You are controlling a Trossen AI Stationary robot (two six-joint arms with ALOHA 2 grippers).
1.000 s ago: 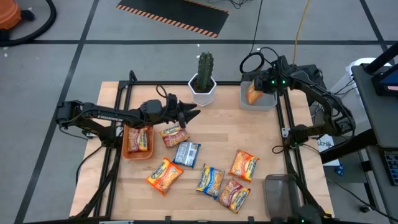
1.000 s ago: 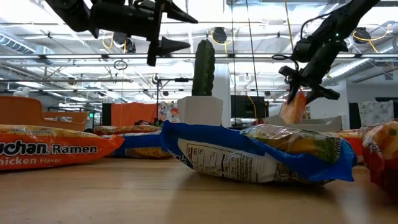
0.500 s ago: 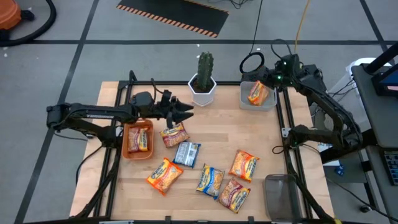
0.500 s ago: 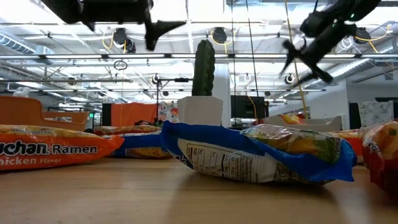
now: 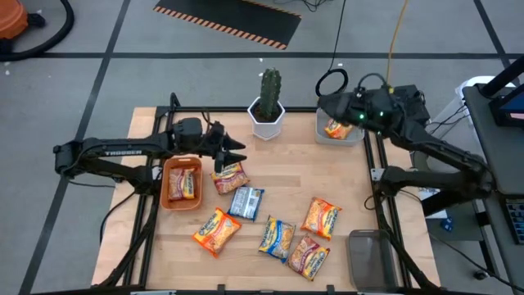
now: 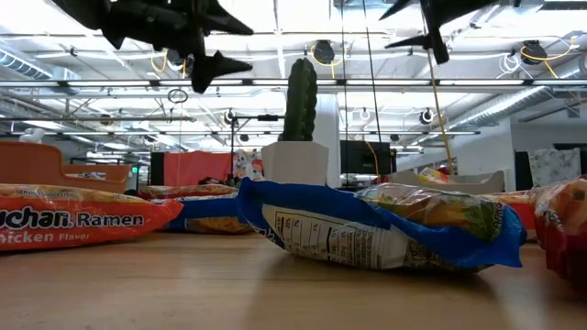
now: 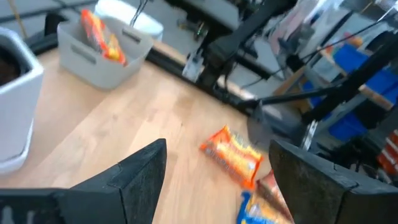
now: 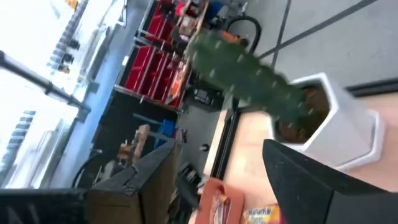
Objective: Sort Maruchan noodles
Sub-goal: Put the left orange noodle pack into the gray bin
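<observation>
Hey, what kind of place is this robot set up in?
Probably a robotics lab or workshop in an industrial hall. The low view shows exposed ceiling trusses with cables and lamps, the high view a bare grey floor with hazard-striped tape, and the wooden table sits in a metal frame carrying two arms.

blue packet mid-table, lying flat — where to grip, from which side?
Judging by its pose, come straight down on the blue packet. It lies flat, so pinch across its short width near the middle. The orange packet crowds its near left corner; the left hand, open, is nearest.
</observation>
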